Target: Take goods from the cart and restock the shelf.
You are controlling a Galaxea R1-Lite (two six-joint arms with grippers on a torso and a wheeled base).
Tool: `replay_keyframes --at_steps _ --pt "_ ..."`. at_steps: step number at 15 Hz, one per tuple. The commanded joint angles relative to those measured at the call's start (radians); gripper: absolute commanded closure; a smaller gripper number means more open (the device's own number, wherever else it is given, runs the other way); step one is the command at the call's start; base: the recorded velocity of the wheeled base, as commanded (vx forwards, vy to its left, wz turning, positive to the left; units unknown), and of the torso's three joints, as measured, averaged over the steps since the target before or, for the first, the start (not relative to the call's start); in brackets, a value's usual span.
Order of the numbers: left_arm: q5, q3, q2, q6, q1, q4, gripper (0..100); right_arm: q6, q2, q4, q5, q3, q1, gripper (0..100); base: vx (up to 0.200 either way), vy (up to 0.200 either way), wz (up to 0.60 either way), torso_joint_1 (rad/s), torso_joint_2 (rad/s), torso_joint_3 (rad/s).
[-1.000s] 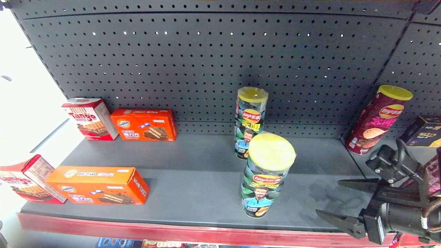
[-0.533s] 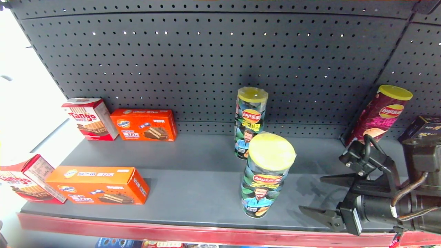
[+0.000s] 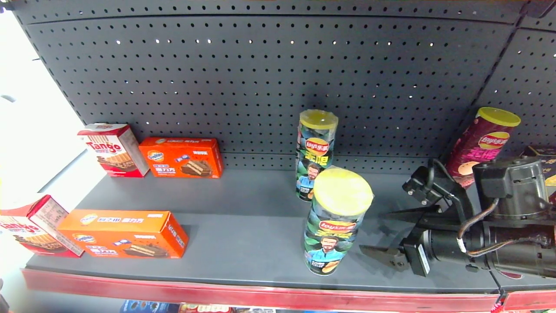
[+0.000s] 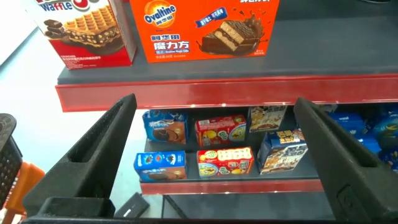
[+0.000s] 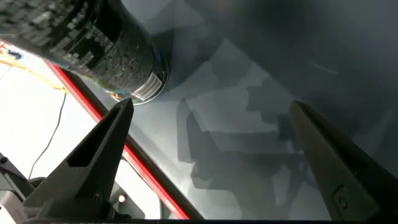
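Note:
Two green chip cans with yellow lids stand on the grey shelf (image 3: pixel 243 226), one at the front (image 3: pixel 336 221) and one behind it (image 3: pixel 316 150). My right gripper (image 3: pixel 372 231) hovers open and empty just right of the front can, fingers pointing at it. In the right wrist view that gripper (image 5: pixel 208 112) is spread over the shelf board, with the front can (image 5: pixel 99 43) beside one finger. My left gripper (image 4: pixel 214 102) is open and empty, below and in front of the shelf's red edge (image 4: pixel 217 93), facing an orange cake box (image 4: pixel 205 28).
On the shelf's left are two orange boxes (image 3: pixel 124 232) (image 3: pixel 182 156) and two red wafer boxes (image 3: pixel 113 150) (image 3: pixel 34 226). A purple chip can (image 3: pixel 480 145) leans at the back right. Small snack boxes (image 4: pixel 221 130) fill the lower shelf. A black mesh basket (image 4: pixel 9 162) sits low beside it.
My right arm has moved left and farther in over the shelf, bringing the open gripper close to the front can. The goods have not moved.

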Motion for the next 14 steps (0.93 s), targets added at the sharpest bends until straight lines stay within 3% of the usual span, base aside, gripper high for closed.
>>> replay_keyframes --at_steps 1,14 --pt "0.000 0.000 0.002 -0.001 0.000 0.000 0 0.001 0.027 -0.001 0.001 -0.010 0.003 0 0.000 0.000 0.00 0.000 0.00 0.000" --pt "0.000 0.000 0.002 0.000 0.000 0.000 0 0.042 0.055 -0.001 0.004 -0.023 0.005 0 0.000 0.000 0.00 0.000 0.00 0.000"
